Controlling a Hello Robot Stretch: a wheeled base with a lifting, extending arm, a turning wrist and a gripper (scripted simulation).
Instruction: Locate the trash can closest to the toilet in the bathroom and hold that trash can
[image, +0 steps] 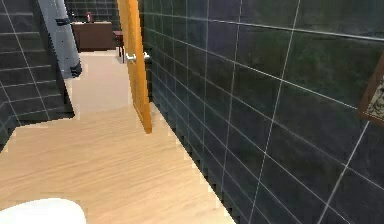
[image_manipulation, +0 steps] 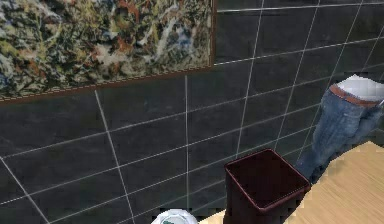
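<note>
Arm side view has the dark trash can (image_manipulation: 265, 190) near us by the tiled wall (image_manipulation: 120, 130), just right of a white blob (image_manipulation: 175, 216). Gripper state, we can't tell. A careless reach could tip it over.

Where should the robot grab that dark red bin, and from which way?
Probably the bin by its top rim, on the near side, coming down from above. It stands upright with its square top open, so the thin rim is free to take. The tiled wall is close behind it, and jeans hang at the arm side view's right, so those sides look tight.
</note>
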